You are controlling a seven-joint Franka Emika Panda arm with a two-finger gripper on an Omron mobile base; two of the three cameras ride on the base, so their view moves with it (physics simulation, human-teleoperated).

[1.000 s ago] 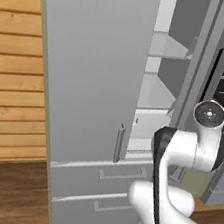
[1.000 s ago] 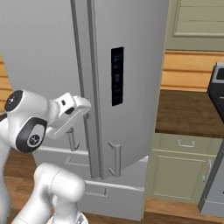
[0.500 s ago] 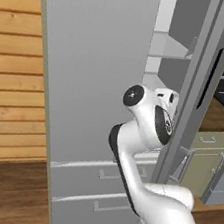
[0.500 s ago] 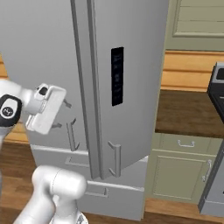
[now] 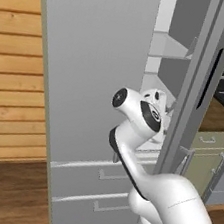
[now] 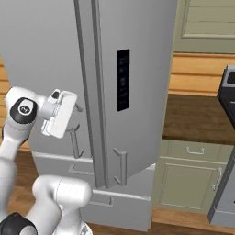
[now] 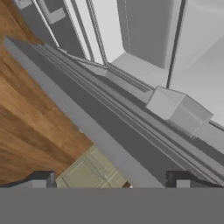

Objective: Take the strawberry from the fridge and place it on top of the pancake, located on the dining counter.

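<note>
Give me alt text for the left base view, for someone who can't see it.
A white robot arm reaches up from the lower right toward the gap of a tall grey fridge with its door partly open, white shelves showing inside. Wood-plank wall at left, two drawers below.

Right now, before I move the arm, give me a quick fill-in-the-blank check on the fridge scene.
The tall light-grey fridge has one door standing ___.
The two-finger gripper has its jaws ___.
Under the fridge doors sit ___ drawers.
Missing words: open; open; two.
</note>
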